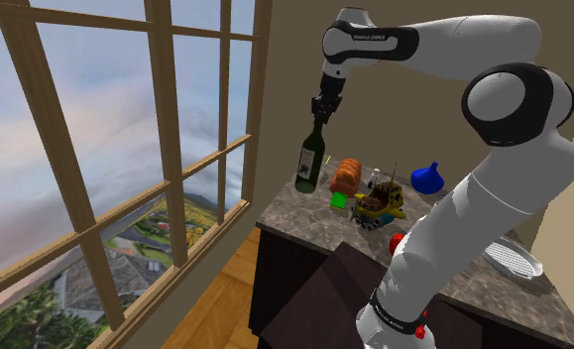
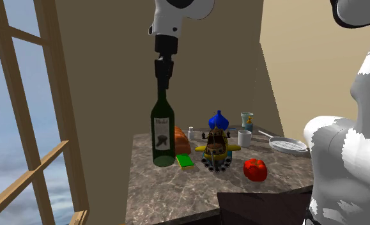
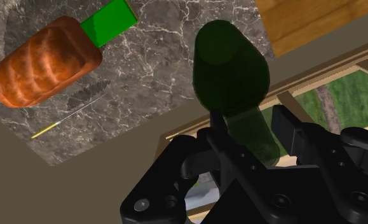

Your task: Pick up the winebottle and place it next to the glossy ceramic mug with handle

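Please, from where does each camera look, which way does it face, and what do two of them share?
Shoulder view: beside and behind the stand, looking down over the counter toward the window; the white arm and hand show.
Second exterior view: near the counter's edge, facing the tan wall; the hand above, arm links at its right.
Wrist view: on the hand, looking down along the wine bottle at the bread loaf; the hand's black body shows.
Shared: both exterior views show the hand clasping the wine bottle's neck.
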`<state>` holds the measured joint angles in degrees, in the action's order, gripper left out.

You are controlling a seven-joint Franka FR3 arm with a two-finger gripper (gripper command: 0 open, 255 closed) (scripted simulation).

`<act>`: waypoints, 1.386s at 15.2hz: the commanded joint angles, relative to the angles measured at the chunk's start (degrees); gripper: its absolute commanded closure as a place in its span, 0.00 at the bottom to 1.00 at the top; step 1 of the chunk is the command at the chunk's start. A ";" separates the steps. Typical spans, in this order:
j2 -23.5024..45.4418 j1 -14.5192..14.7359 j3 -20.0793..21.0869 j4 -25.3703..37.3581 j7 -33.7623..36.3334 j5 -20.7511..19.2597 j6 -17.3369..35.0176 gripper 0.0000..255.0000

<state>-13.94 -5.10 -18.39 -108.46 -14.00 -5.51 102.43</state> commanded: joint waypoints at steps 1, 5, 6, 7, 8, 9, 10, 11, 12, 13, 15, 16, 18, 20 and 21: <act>0.41 0.08 0.04 1.55 -0.04 0.15 -1.16 1.00; -5.06 -1.86 -1.93 -3.20 -3.33 -1.70 -1.39 1.00; -6.33 -2.37 -2.47 -4.21 -4.20 -2.18 -1.53 1.00; -7.56 -2.89 -3.02 -5.15 -5.10 -2.67 -1.68 1.00; -8.75 -3.42 -3.60 -6.02 -6.02 -3.17 -1.86 1.00; -9.90 -3.95 -4.19 -6.82 -6.95 -3.67 -2.06 1.00; -11.00 -4.48 -4.81 -7.56 -7.91 -4.19 -2.28 1.00; -12.07 -5.01 -5.44 -8.23 -8.89 -4.70 -2.51 1.00; -13.08 -5.55 -6.10 -8.83 -9.89 -5.22 -2.76 1.00; -14.05 -6.08 -6.78 -9.36 -10.91 -5.75 -3.02 1.00; -15.85 -7.16 -8.20 -10.23 -13.03 -6.81 -3.58 1.00; -16.67 -7.72 -8.92 -10.57 -14.12 -7.33 -3.87 1.00; -18.16 -8.78 -10.46 -11.05 -16.37 -8.39 -4.46 1.00; -19.44 -9.78 -12.09 -11.28 -18.69 -9.45 -5.07 1.00; -20.00 -10.27 -12.94 -11.30 -19.88 -9.97 -5.37 1.00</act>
<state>-33.22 -14.88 -30.68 -119.96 -32.74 -14.97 97.73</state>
